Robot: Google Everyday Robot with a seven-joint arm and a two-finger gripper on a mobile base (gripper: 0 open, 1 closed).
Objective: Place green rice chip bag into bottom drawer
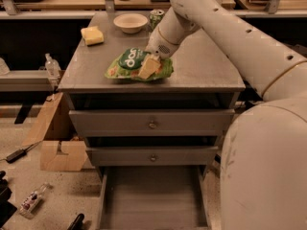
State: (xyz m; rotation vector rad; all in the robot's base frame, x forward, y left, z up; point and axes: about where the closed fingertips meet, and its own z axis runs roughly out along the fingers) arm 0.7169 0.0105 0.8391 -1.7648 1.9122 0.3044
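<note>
The green rice chip bag (128, 64) lies flat on the grey cabinet top (201, 71), near its front edge, left of centre. My gripper (149, 66) reaches down from the white arm at the upper right and sits on the right part of the bag, its tan finger (147, 67) resting against the bag. The bottom drawer (152, 195) is pulled out below the cabinet, its flat floor showing with nothing on it. The two upper drawers with round knobs are shut.
On the cabinet's back edge stand a white bowl (130, 22), a green drink can (156, 18) and a yellow sponge (92, 35). My white arm and base fill the right side. Cardboard pieces (57, 147) and small items lie on the floor at the left.
</note>
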